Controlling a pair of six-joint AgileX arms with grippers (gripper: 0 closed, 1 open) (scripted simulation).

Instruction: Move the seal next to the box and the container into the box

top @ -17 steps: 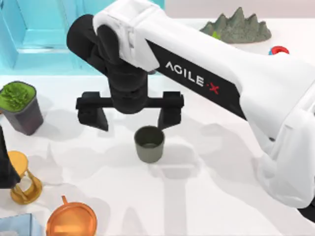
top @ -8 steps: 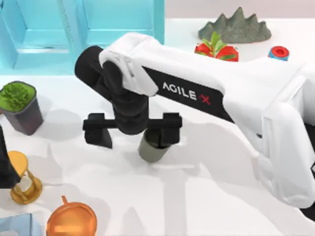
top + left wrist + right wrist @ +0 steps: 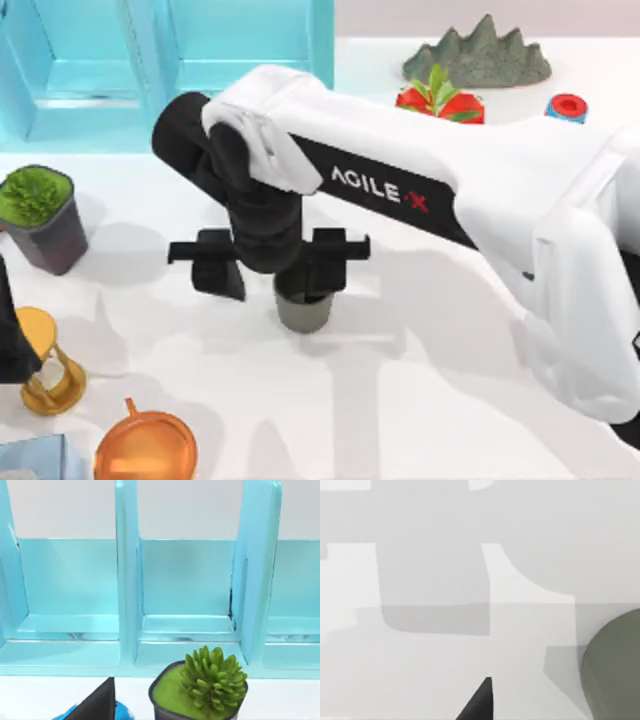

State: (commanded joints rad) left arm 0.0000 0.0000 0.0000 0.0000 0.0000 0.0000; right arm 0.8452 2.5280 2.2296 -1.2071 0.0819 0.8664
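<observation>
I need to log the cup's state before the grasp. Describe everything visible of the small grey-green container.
The container is a small round cup, dull grey-green and plain, without a handle, tapering slightly toward its base. It stands upright on the white table, near the middle in the top view, mouth up with a dark interior. The right end effector sits above it, open, with one finger covering part of its rim and the other out to the top view's left; contact cannot be judged. The right wrist view catches its curved side.

Right arm reaching across mid-table, left arm sitting at the left edge.
The right gripper [image 3: 270, 268] is pointing straight down, its fingers spread apart left and right, while the left arm [image 3: 12, 335] is sitting low beside the table's left edge.
</observation>
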